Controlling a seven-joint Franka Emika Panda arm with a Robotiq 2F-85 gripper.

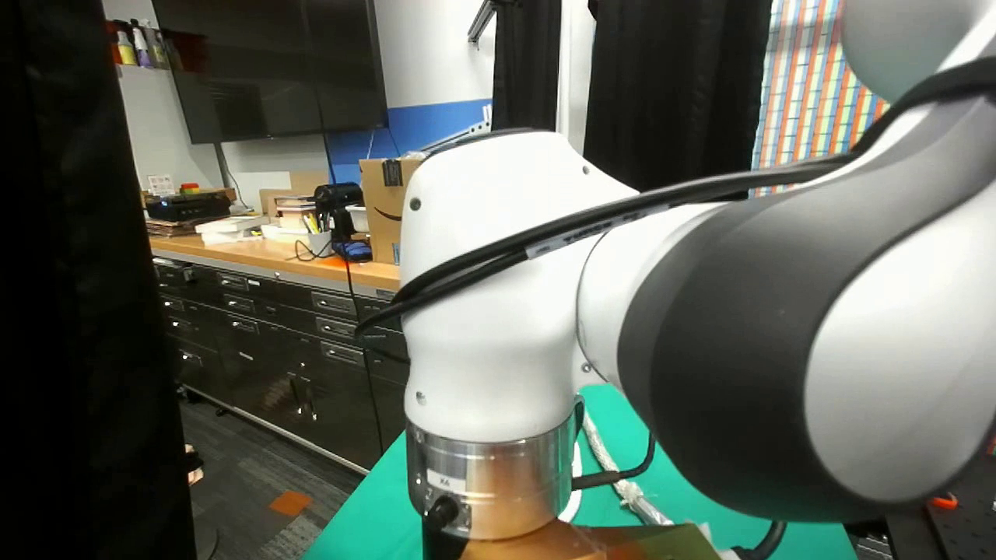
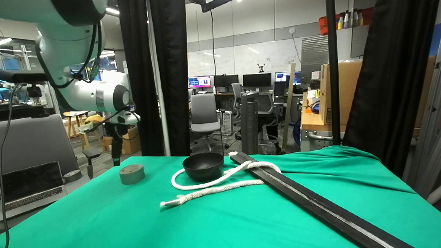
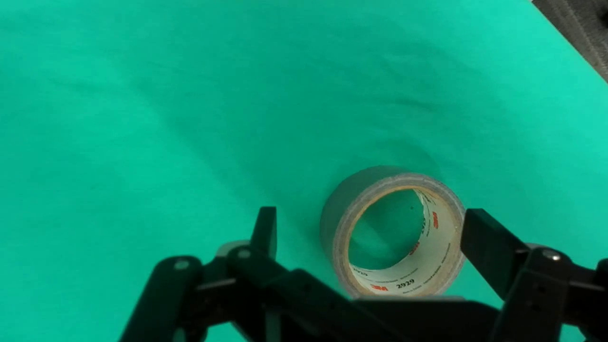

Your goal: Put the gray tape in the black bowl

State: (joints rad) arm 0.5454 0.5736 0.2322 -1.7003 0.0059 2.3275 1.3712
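Observation:
The gray tape [image 2: 132,175] lies flat on the green cloth near the table's left edge in an exterior view. In the wrist view the gray tape [image 3: 338,213] shows its open centre and printed inner core. My gripper [image 2: 116,162] points down just behind and left of the tape in that exterior view. In the wrist view my gripper [image 3: 370,223] is open with nothing held. The tape appears between its fingers, closer to the right one, which overlaps the tape's edge; I cannot tell whether they touch. The black bowl [image 2: 203,167] stands upright and empty-looking at the table's far side.
A white cord [image 2: 220,188] loops around the bowl's front and over a long black stick [image 2: 303,196]. Another tape roll [image 2: 72,176] lies by a laptop [image 2: 32,184] beyond the cloth. The arm [image 1: 498,311] hides much of the green table [image 1: 373,513].

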